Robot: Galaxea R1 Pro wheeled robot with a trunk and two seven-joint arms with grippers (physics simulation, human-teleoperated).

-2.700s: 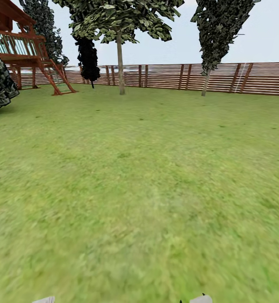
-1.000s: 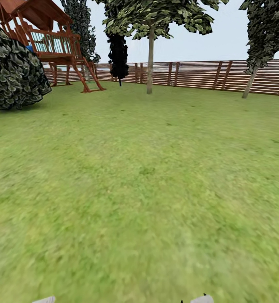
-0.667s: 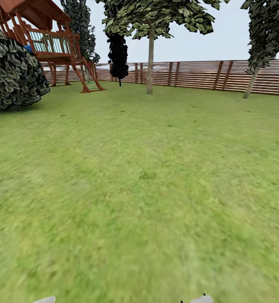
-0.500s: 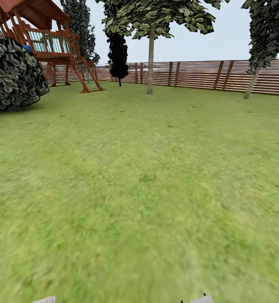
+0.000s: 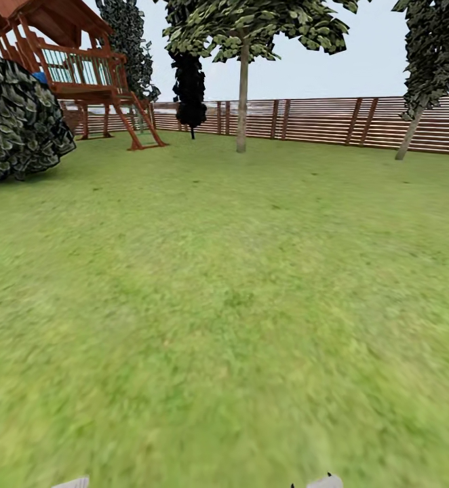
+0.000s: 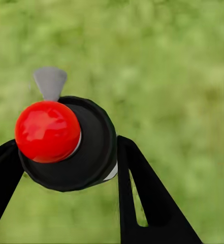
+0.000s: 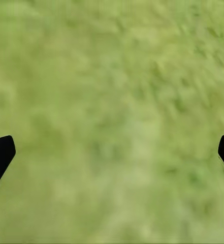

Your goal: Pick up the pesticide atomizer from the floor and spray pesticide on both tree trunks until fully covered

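Across the head view, lawn [image 5: 224, 305] runs to a slatted wooden fence [image 5: 319, 120]. At 12 o'clock stands a light-leaved tree [image 5: 251, 27] with its pale trunk [image 5: 242, 102]; a wooden play tower [image 5: 75, 68] and dark bush [image 5: 17, 115] sit near 10, a darker tree [image 5: 428, 61] at 2.

Left wrist view: the left tool [image 6: 66, 157] grips the pesticide atomizer [image 6: 78, 147] — red top [image 6: 46, 131] facing the camera, over blurred grass.

Right wrist view: the right tool [image 7: 112, 150] gapes wide — nothing between its fingertips [image 7: 0, 152].

Atomizer [image 6: 66, 147]: black, glossy red top.
Lawn [image 5: 224, 305]: mottled green.
Fence [image 5: 319, 120]: brown slats.
Tree trunk [image 5: 242, 102]: pale grey-brown.
Crown [image 5: 251, 27]: blocky light green.
Left claw [image 6: 66, 168]: black.
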